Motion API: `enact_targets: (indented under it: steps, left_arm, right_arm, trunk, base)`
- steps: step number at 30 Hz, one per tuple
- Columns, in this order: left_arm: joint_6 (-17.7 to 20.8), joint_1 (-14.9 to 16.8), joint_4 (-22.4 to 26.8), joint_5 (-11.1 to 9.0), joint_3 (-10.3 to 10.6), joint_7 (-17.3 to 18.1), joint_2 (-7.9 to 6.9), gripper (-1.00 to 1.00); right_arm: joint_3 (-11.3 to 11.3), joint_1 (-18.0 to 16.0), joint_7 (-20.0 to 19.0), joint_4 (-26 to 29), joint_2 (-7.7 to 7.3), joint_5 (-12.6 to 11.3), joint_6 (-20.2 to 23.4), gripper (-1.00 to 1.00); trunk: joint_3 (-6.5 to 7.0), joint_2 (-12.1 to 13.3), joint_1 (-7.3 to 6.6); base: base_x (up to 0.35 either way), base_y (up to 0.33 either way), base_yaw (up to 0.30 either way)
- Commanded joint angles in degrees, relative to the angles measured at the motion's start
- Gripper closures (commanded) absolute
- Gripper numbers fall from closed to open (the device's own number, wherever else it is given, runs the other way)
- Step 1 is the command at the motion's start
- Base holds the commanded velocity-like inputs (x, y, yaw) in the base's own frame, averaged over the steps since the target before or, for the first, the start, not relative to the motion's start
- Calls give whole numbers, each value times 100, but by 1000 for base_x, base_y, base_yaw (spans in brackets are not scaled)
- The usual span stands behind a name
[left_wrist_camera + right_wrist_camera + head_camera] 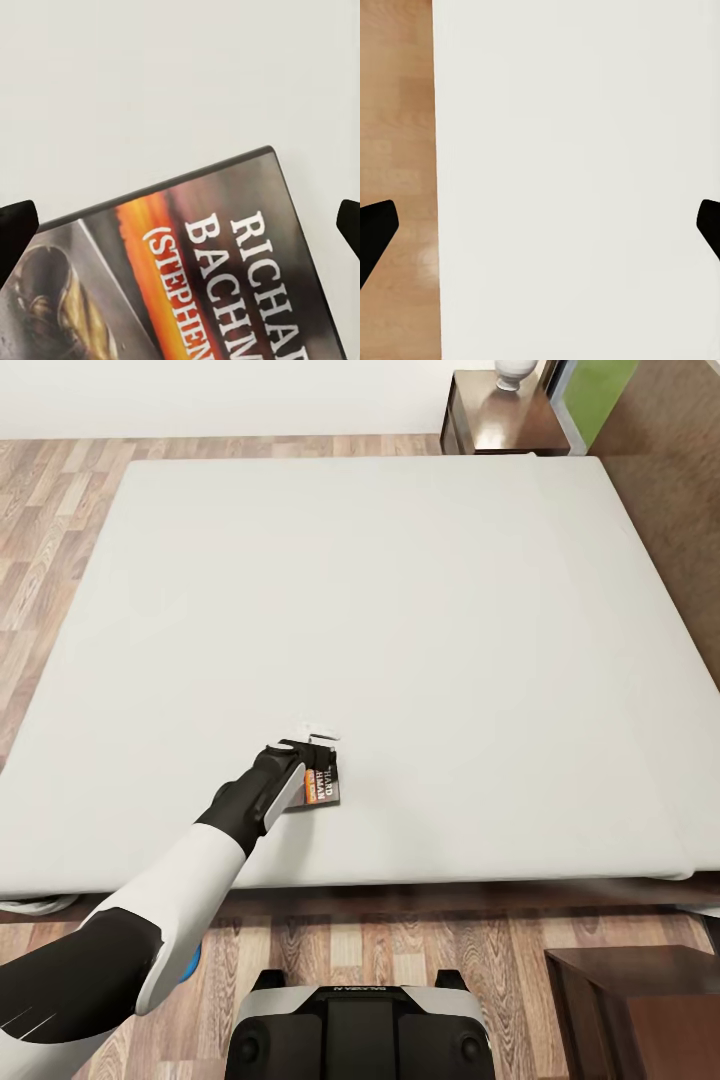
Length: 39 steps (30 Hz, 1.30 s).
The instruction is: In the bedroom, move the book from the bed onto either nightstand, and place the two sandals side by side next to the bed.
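Near the bed's (400,590) front edge, the thin, stiff, probably light book (322,782) is straddled by the wide-spread left end effector (312,742), best gripped across one edge.

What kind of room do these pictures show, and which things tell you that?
Most likely a bedroom. A large bed with a pale bare mattress takes up most of the head view, a dark wooden nightstand stands at its far corner, and the floor is wood plank. A book lies on the mattress.
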State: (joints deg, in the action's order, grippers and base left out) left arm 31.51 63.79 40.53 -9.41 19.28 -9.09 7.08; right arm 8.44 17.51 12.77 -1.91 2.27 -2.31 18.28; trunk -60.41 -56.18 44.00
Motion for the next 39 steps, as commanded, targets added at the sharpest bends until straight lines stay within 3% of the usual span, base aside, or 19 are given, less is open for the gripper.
enact_targets:
  steps: [1, 11, 16, 35, 39]
  left_arm:
    - [22, 2, 4, -61, 23, -49, -7, -100]
    - [22, 2, 0, -62, 23, -49, -6, -100]
    - [22, 2, 5, -64, 23, -45, -5, -100]
    - [22, 2, 7, -61, 32, -45, -13, -100]
    - [22, 2, 7, -61, 32, -45, -13, -100]
  right_arm:
    - [44, 4, 15, 10, 2, -24, 27, -100]
    - [44, 3, 15, 15, 2, -24, 27, -100]
    - [44, 2, 15, 15, 2, -24, 27, -100]
    - [44, -2, 15, 8, 7, -24, 23, -100]
    - [44, -2, 15, 7, 9, -24, 24, -100]
  trunk:
    - [-2, -3, 1]
    - [-2, -3, 1]
    - [-92, -204, 111]
    - [-92, -204, 111]
    - [-164, -364, 199]
  base:
    - [0, 0, 0]
    - [0, 0, 0]
    - [0, 0, 0]
    - [0, 0, 0]
    - [0, 0, 0]
